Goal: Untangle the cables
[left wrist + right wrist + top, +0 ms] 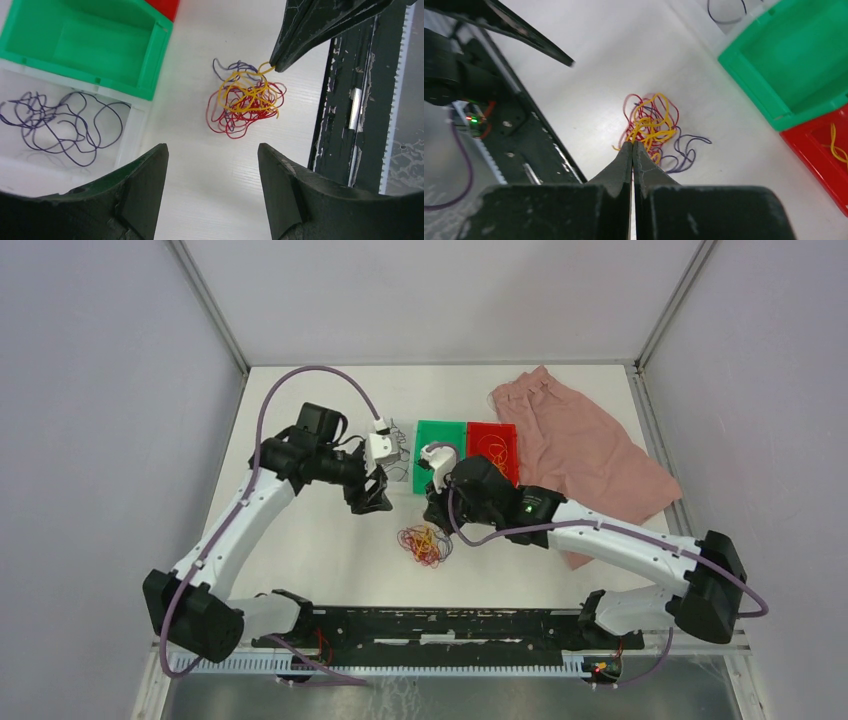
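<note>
Left wrist: one purple cable (56,121) sits sorted in a tray (133,134), the tangle (245,100) is unsorted, right tool (274,63) clenched on its yellow strand (234,80), left tool (212,150) released.

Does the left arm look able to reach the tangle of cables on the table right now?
Probably yes: the left tool hangs open near the tangle, bare table between; the right tool, shut on its far edge, leaves this side free.

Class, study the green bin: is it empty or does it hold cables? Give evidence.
Empty: the green bin has a bare floor; the tangled cables lie outside it on the table.
</note>
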### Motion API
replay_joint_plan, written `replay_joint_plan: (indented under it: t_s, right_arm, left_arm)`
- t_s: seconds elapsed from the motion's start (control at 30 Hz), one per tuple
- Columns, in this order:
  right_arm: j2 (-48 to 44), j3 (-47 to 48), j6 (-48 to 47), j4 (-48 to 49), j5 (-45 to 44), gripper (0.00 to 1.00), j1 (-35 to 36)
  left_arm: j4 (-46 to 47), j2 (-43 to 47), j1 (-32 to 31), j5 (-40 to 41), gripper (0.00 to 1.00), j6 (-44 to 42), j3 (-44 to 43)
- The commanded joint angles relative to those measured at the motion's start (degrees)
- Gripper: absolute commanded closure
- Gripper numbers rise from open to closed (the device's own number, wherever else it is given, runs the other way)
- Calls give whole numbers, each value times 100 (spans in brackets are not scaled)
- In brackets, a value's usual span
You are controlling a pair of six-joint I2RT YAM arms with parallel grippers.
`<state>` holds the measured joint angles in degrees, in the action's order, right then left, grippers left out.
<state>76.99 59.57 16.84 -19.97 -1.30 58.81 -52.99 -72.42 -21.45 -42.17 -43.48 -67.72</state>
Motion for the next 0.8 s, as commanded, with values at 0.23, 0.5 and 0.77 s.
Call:
replay_joint_plan:
  t_s: [0.23, 0.5, 0.77]
  right_arm:
    - [-471, 512, 995, 1418, 1567, 100, -42]
    - [-390, 598, 1304, 1817, 1889, 100, -45]
    - [-592, 445, 1370, 1837, 1771, 100, -61]
  left_arm:
    - [1767, 1459, -562, -529, 28, 137, 1061]
    - [2330, 1642, -765, -361, 34, 376, 1486]
    - [2474, 1776, -774, -291, 75, 420, 1569]
